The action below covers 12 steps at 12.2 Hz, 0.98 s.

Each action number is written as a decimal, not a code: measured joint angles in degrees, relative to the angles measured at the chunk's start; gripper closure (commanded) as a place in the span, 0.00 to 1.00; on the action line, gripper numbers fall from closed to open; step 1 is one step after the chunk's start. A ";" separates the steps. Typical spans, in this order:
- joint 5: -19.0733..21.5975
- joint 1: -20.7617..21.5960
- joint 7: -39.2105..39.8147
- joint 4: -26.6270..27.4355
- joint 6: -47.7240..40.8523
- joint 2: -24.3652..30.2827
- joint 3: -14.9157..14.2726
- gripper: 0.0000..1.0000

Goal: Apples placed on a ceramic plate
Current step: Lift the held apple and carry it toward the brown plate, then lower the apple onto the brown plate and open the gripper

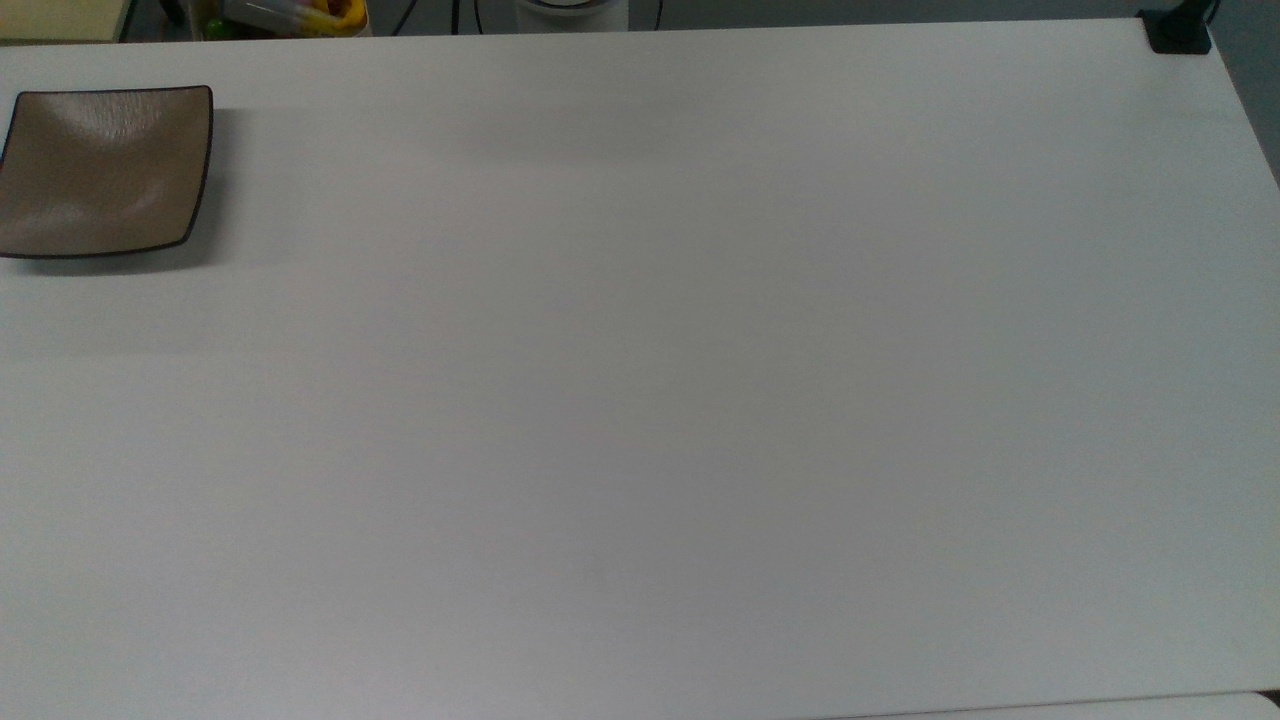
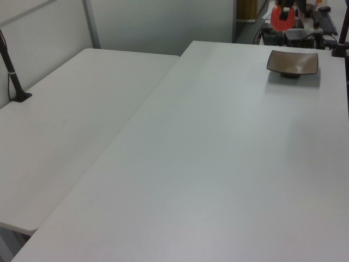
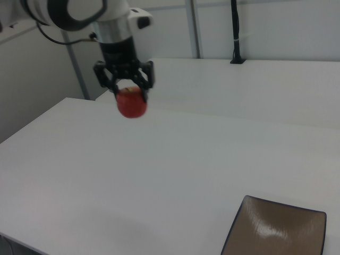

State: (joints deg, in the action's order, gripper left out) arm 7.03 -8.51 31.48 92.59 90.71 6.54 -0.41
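Observation:
In the right view, my gripper (image 3: 129, 90) hangs high over the white table (image 3: 159, 159), shut on the red apple (image 3: 132, 103), whose lower half shows below the fingers. The left view has the apple (image 2: 282, 21) held in the air past the table's far edge, up and to the left of the plate. The square taupe-brown ceramic plate (image 1: 100, 170) lies flat in the top view's upper left corner, with nothing on it. It also shows as the plate (image 2: 292, 62) in the left view and the plate (image 3: 276, 231) at the bottom right of the right view.
A second white table (image 2: 60, 125) adjoins on the left view's left, with a black clamp post (image 2: 13, 82) on it. Another black clamp (image 1: 1178, 30) sits at the top view's upper right corner. Clutter (image 1: 290, 15) lies beyond the far edge.

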 measured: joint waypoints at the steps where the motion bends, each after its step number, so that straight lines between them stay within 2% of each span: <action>1: 0.00 -2.77 2.77 0.82 1.14 -0.18 -0.35 0.93; 3: 0.01 -7.12 8.67 3.41 5.55 -1.38 -2.01 0.93; 7: 0.01 -9.28 17.13 6.17 16.06 -8.72 -10.06 0.93; 8: 0.01 -10.23 17.88 6.71 19.46 -11.07 -10.97 0.93; 12: 0.01 -15.49 25.64 8.67 28.66 -19.17 -11.33 0.93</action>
State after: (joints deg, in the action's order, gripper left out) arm 7.04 -24.00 57.12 101.25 119.37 -12.63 -11.74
